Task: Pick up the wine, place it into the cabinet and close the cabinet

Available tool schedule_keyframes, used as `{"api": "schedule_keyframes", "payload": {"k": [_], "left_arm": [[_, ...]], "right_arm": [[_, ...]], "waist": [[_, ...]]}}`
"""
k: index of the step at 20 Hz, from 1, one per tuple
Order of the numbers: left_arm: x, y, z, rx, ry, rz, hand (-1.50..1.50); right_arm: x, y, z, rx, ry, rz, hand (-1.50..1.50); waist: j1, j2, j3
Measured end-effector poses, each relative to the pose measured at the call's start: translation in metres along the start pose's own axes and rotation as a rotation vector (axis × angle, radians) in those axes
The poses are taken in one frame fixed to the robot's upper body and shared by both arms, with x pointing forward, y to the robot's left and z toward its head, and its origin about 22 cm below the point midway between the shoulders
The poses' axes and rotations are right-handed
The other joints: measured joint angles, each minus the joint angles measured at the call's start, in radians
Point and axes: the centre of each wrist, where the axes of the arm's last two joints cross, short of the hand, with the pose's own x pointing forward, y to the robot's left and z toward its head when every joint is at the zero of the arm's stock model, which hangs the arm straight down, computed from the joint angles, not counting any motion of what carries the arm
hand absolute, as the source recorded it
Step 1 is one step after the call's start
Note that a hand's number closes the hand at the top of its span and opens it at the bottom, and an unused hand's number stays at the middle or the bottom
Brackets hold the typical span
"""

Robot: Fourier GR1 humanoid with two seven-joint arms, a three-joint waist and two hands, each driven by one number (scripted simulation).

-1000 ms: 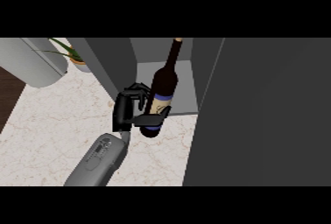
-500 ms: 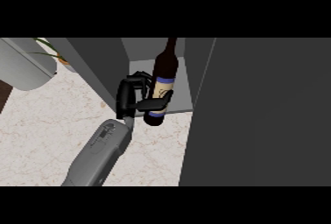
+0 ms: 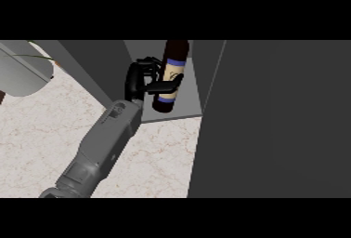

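The wine bottle [image 3: 169,95] is dark, with a cream label between blue bands. It stands nearly upright inside the open grey cabinet [image 3: 179,115], its base just above the cabinet's floor and its neck cut off by the view's top. My left hand [image 3: 138,80] is shut on it: the palm lies against the bottle's left side and the thumb crosses the label. The grey forearm [image 3: 103,142] comes in from the lower left. My right hand does not show.
The cabinet's dark door [image 3: 274,121] stands open and fills the whole right side. A pale grey cylinder [image 3: 24,76] with a thin plant behind it sits at the far left on the marbled counter [image 3: 41,139]. The cabinet's left wall [image 3: 89,69] runs close beside my hand.
My left hand has carried the bottle up and away from me, over the cabinet's front edge and into the opening. The cylinder sits nearer the view's left edge because my view has shifted.
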Motion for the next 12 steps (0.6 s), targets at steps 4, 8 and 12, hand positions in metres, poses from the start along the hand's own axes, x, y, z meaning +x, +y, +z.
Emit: {"api": "schedule_keyframes", "payload": {"k": [4, 8, 12], "left_arm": [[0.003, 0.005, -0.012, 0.020, -0.023, -0.050, -1.50], [0.005, 0.005, -0.019, 0.035, -0.050, -0.103, -1.50], [0.008, 0.010, -0.025, 0.067, -0.062, -0.152, -1.50]], "right_arm": [[-0.001, 0.000, 0.003, 0.009, 0.001, -0.001, -1.50], [-0.001, 0.000, 0.003, 0.016, -0.007, -0.002, -1.50], [-0.001, -0.001, 0.003, 0.029, -0.012, -0.001, -1.50]], "waist": [[-0.011, 0.002, 0.000], [-0.009, 0.008, 0.000], [-0.015, 0.010, -0.001]]}}
